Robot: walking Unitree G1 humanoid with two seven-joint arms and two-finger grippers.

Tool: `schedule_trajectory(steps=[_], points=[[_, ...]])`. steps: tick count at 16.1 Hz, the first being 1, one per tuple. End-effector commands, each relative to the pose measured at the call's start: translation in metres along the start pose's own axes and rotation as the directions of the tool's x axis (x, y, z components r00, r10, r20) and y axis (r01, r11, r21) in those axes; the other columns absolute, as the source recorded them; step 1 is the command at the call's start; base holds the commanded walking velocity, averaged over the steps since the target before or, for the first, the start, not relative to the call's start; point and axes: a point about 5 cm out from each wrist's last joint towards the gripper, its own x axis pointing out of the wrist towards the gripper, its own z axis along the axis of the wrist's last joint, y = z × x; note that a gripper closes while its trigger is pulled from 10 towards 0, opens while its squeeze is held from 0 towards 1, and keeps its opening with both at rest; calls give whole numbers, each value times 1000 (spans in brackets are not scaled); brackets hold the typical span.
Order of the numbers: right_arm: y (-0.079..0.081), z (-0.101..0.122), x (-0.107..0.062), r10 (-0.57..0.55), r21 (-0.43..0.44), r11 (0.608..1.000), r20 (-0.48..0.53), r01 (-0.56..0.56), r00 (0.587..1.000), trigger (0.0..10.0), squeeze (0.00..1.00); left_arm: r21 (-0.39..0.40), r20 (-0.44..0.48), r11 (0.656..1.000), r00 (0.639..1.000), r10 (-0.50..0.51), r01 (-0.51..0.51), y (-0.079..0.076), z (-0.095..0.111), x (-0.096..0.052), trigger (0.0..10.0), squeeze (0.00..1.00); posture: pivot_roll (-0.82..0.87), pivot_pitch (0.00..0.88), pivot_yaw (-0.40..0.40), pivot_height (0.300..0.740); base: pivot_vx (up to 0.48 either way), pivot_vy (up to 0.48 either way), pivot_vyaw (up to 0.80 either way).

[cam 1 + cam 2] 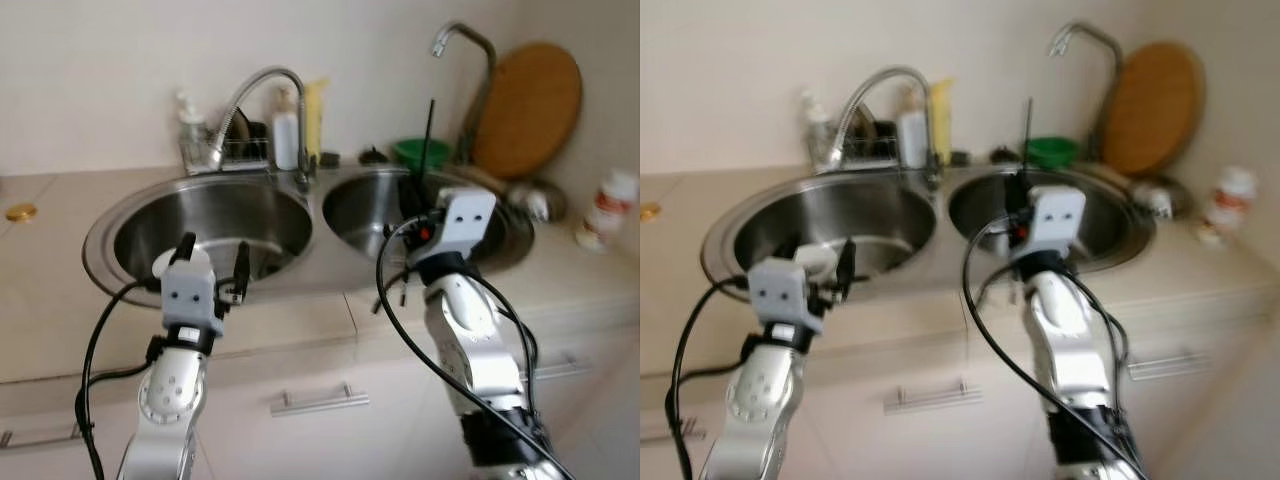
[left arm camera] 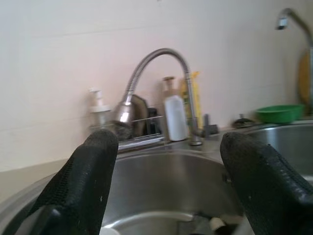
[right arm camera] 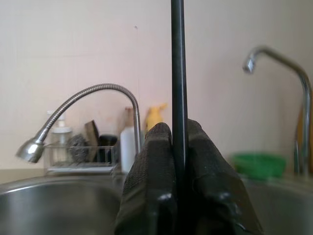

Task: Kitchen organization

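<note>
Our right gripper (image 3: 179, 161) is clamped on a thin black rod (image 3: 178, 73), both fingers pressed flat against it. The rod stands upright and rises well above the fingertips; what kind of utensil it is we cannot tell. In the head views it sits over the front part of the right sink basin (image 1: 372, 205), with the rod's tip reaching up toward the green bowl (image 1: 420, 152) on the back ledge.

Our left gripper (image 1: 212, 262) hovers at the front rim of the left sink basin (image 1: 250, 215), its fingers (image 2: 83, 181) spread wide with nothing between them. A white object (image 1: 166, 263) lies in that basin just beyond the fingers, partly hidden.

Between the two basins stands a flexible gooseneck faucet (image 1: 262, 92), arching toward the left basin. Behind it a small wire rack (image 1: 240, 152) holds a pump dispenser (image 1: 191, 125) and dark scrubbers, with a white bottle (image 1: 287, 135) and a yellow tube (image 1: 315, 112) beside it. A second slim tap (image 1: 468, 45) rises behind the right basin, and a round wooden cutting board (image 1: 527, 108) leans against the wall near it. A white bottle with a red label (image 1: 610, 205) stands on the counter at far right, and a small gold lid (image 1: 20, 212) lies on the counter at far left. Cabinet drawers with metal handles (image 1: 318, 400) run below.
</note>
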Motion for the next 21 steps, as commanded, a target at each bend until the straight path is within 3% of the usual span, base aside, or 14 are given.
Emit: schedule_trajectory(steps=[1,4,5,6,11,12,15,18,21], points=[[13,33,17,39,-17,999,151,-37,988,0,0,17,10,1000,1000,10,-10,5,2,1,10000,0,42,0,-29,740,251,0,800],[12,45,27,32,-28,999,198,-27,980,0,0,13,6,1000,1000,4,-4,4,1,1,10000,0,42,0,-29,740,0,0,790],[13,43,28,36,-36,999,191,-30,981,784,0,13,5,1000,1000,2,-2,3,1,1,10000,0,42,0,-30,740,0,0,531],[14,37,29,30,-51,998,162,-22,986,10000,0,13,4,1000,1000,1,-1,3,0,1,10000,0,47,0,-32,740,0,0,0],[14,16,24,11,-81,997,71,-5,997,10000,0,16,1,1000,1000,2,-2,4,0,0,10000,0,56,0,-36,740,0,0,0],[8,2,25,-26,-114,993,-14,24,1000,10000,0,15,2,1000,1000,-4,4,2,0,0,10000,0,56,0,-36,740,0,0,0],[-5,-14,26,-92,-105,991,-98,81,991,10000,0,16,-2,1000,1000,-16,16,-1,-1,0,10000,0,55,0,-37,740,0,0,-533],[-16,-19,26,-140,-149,981,-97,125,985,10000,0,15,-6,1000,1000,-21,21,-2,-1,-1,10000,0,57,0,-37,740,0,0,-790],[-20,-29,28,-136,-176,977,-93,118,986,10000,0,13,-12,1000,1000,-27,27,-4,-3,-1,10000,0,58,0,-32,740,0,0,0]])
